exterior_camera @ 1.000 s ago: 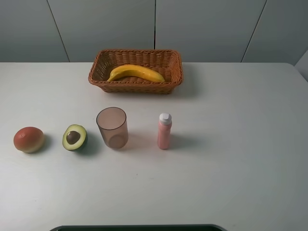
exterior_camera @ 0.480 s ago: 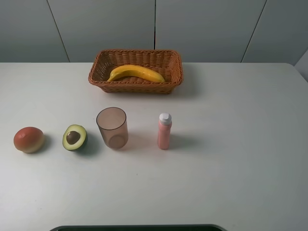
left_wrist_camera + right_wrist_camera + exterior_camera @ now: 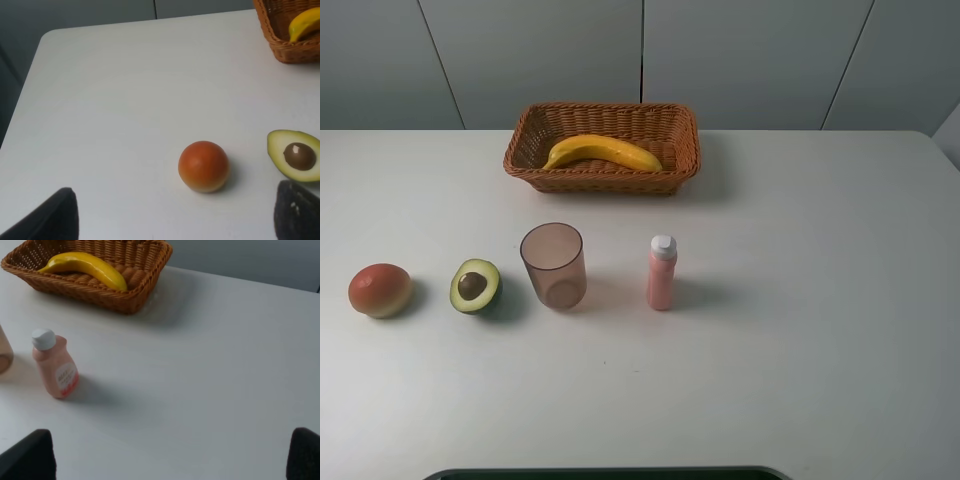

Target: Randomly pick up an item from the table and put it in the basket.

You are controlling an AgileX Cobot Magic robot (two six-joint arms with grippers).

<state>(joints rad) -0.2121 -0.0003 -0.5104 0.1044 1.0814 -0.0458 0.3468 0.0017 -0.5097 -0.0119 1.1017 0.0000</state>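
The yellow banana (image 3: 602, 151) lies inside the brown wicker basket (image 3: 675, 130) at the back middle of the white table (image 3: 800, 300). The right wrist view shows the banana (image 3: 85, 265) in the basket (image 3: 145, 277); the left wrist view shows only the banana's end (image 3: 305, 22) and a corner of the basket (image 3: 295, 50). Neither arm shows in the exterior high view. My left gripper (image 3: 173, 220) is open and empty, its fingertips (image 3: 50, 217) wide apart above the table. My right gripper (image 3: 167, 460) is open and empty too.
In a row across the table's middle stand a red-orange round fruit (image 3: 380, 290), a halved avocado (image 3: 475, 285), a translucent brownish cup (image 3: 553, 265) and a pink bottle with a white cap (image 3: 661, 272). The table's left edge (image 3: 25, 95) shows in the left wrist view.
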